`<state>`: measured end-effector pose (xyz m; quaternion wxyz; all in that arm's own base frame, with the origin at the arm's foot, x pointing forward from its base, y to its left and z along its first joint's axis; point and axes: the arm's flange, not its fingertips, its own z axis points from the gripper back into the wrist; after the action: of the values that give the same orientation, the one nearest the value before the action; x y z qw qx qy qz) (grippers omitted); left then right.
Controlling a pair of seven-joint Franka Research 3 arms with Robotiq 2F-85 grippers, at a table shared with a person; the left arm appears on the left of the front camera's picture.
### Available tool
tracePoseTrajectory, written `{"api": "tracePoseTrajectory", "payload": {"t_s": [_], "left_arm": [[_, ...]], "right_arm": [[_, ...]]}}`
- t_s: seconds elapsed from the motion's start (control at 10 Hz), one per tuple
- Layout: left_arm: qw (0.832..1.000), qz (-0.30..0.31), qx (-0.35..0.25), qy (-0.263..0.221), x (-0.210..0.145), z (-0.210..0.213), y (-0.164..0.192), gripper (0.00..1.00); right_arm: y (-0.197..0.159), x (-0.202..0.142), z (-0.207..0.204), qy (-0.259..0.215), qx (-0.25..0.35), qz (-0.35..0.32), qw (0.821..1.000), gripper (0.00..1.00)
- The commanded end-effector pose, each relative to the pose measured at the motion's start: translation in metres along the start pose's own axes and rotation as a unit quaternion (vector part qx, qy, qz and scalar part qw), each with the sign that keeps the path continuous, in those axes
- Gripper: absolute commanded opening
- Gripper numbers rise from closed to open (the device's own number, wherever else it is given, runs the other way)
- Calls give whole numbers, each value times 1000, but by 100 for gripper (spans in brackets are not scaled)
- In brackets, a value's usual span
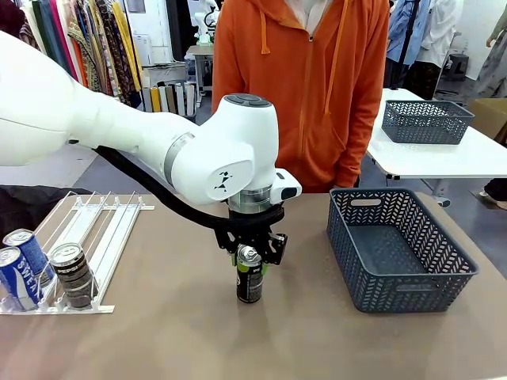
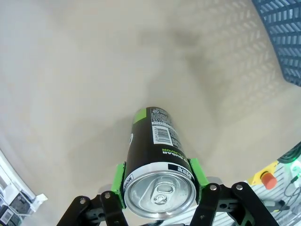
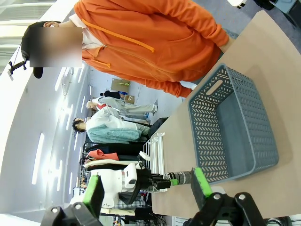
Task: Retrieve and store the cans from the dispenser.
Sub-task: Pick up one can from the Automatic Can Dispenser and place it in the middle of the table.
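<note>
Grip comes first: the left tool (image 1: 253,257) is clenched on a black can (image 1: 249,281) with a green band. Its green pads (image 2: 119,181) press either side just under the silver top, and the can is upright straight below the tool, with bare bench (image 1: 182,340) around it. Whether the can's foot touches the bench or sits a little above it I cannot tell. The grey-blue basket (image 1: 412,294) lies well off to the tool's side toward the robot's right. The white rack (image 1: 95,229) lies well off the other way, with two blue cans (image 1: 30,252) and a dark can (image 1: 73,273) at its near end. The right tool (image 3: 146,188) is released, jaws wide with nothing between them. Judged from here, the held can looks about to be let go on the bench, and the hold is the weak spot: the pads catch only a narrow strip near the top, so a quick swing could let the smooth can tip or slide out. Knocked as the jaws open, it could topple and roll away. Hard to make out are how much pad meets the can, since the can's body hides the contact, and the print on the label; the basket is cut off at the corner of the left wrist view, and the leftmost blue can is cut by the picture's edge
</note>
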<state>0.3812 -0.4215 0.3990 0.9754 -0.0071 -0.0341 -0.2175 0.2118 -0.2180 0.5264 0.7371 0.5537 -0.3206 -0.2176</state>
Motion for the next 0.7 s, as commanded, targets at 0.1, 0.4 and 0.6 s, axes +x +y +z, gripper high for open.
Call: {"api": "tracePoseTrajectory", "payload": {"t_s": [0.1, 0.4, 0.6], "left_arm": [[1000, 5, -1, -5, 0, 6, 0, 100], [996, 29, 13, -88, -31, 62, 8, 100], [985, 58, -11, -161, -90, 133, 37, 100]], "right_arm": [[1, 1, -1, -5, 14, 9, 1000, 100], [1, 1, -1, -5, 14, 9, 1000, 100], [1, 1, -1, -5, 14, 9, 1000, 100]]}}
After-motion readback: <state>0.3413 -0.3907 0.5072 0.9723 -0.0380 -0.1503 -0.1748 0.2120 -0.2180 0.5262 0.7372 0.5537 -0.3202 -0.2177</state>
